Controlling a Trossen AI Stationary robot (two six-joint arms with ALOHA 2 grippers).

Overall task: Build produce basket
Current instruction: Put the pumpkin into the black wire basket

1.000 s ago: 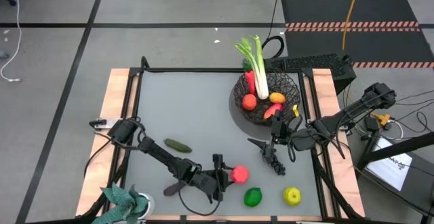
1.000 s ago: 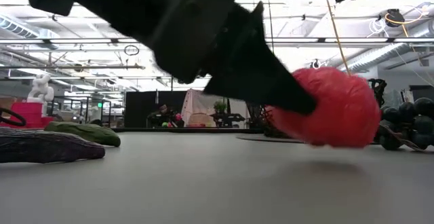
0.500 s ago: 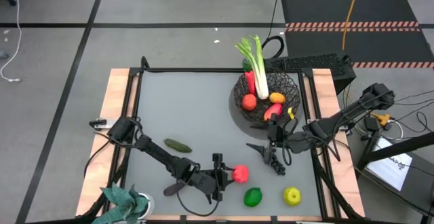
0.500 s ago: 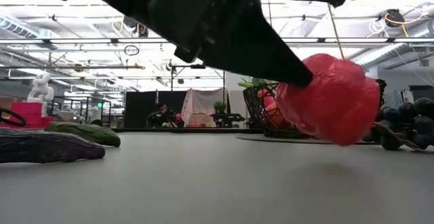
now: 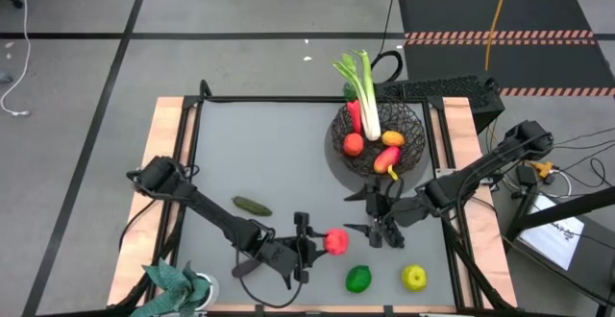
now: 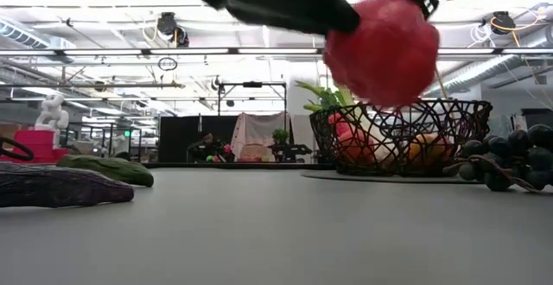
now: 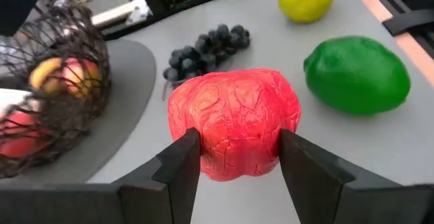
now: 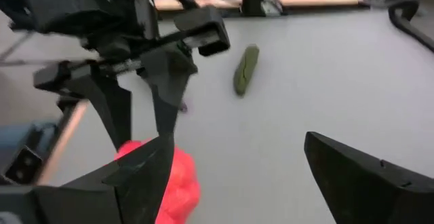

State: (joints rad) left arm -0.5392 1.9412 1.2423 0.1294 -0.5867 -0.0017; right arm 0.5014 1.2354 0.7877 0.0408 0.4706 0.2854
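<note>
The left end effector (image 7: 234, 166) is clamped on a red fruit (image 7: 234, 130), one finger on each side, and holds it lifted clear of the counter (image 5: 279, 163) near the front edge. Just beside it on the counter lie a green fruit (image 5: 358, 279), a yellow fruit (image 5: 414, 278) and dark grapes (image 5: 387, 231). The right end effector (image 5: 370, 211) hangs above the grapes with its fingers spread wide and nothing between them. Farther back stands the black wire basket (image 5: 411, 125), with a leek (image 5: 363, 91) and several red and orange fruits in it. A cucumber (image 5: 252, 205) lies apart, toward the left.
</note>
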